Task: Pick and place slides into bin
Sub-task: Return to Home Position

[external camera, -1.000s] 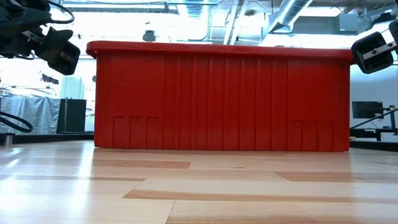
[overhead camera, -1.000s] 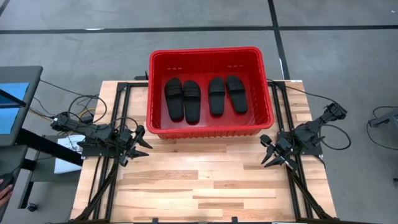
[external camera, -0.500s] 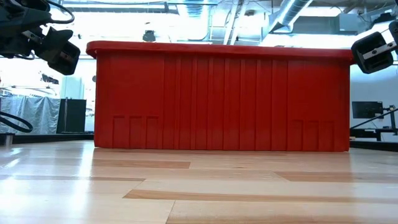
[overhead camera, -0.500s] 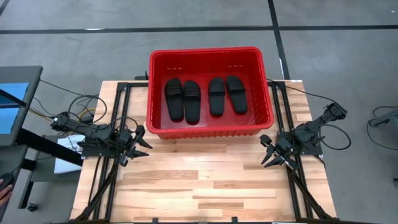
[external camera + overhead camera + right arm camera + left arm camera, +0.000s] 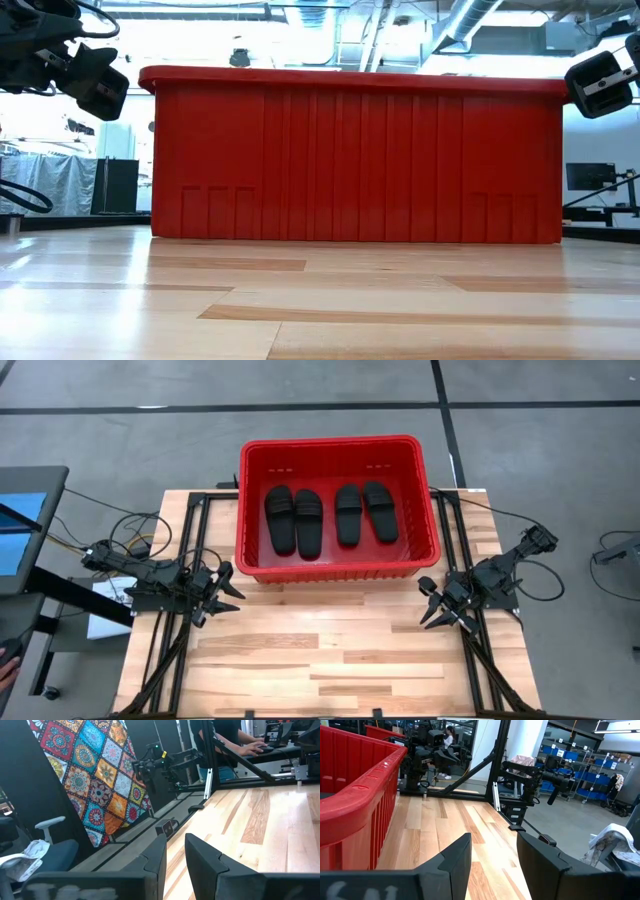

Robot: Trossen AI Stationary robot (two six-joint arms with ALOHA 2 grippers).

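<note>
The bin point(image 5: 330, 573) is bright red all over, its walls ribbed in vertical bands. The four slides point(image 5: 280, 520) are plain matte black. The worktop point(image 5: 330, 660) is pale wood, patched with planks from cream to reddish brown. The left arm's fingers point(image 5: 452, 865) and the right arm's fingers point(image 5: 155, 862) are black. The floor point(image 5: 150, 430) is grey, crossed by dark lines. A hanging cloth point(image 5: 95, 785) shows a many-coloured diamond patchwork of round, flower-like motifs.

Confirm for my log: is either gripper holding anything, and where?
Nothing. The left gripper and right gripper are open, empty; four slides lie in the bin.
</note>
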